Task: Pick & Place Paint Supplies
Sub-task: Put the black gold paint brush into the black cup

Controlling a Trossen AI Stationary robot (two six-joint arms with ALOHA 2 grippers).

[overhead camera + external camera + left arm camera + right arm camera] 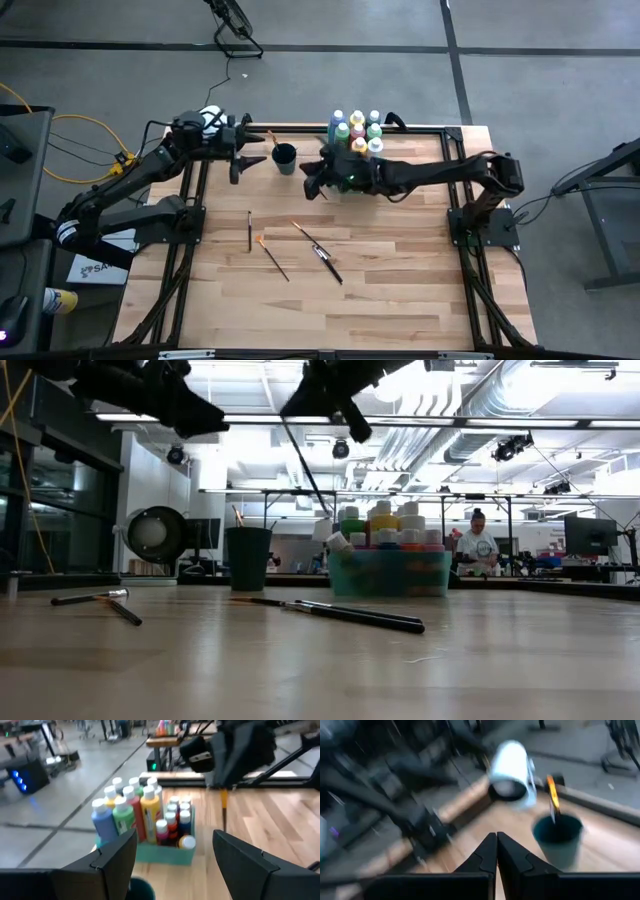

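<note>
Right tool (312, 182) pinched on paintbrush (303, 470), raised near cup (284, 157)

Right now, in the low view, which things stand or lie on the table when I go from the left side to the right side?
Left to right: a paintbrush with a metal ferrule → the dark cup → two long dark brushes lying nearer the camera → the green tray full of paint bottles.
</note>
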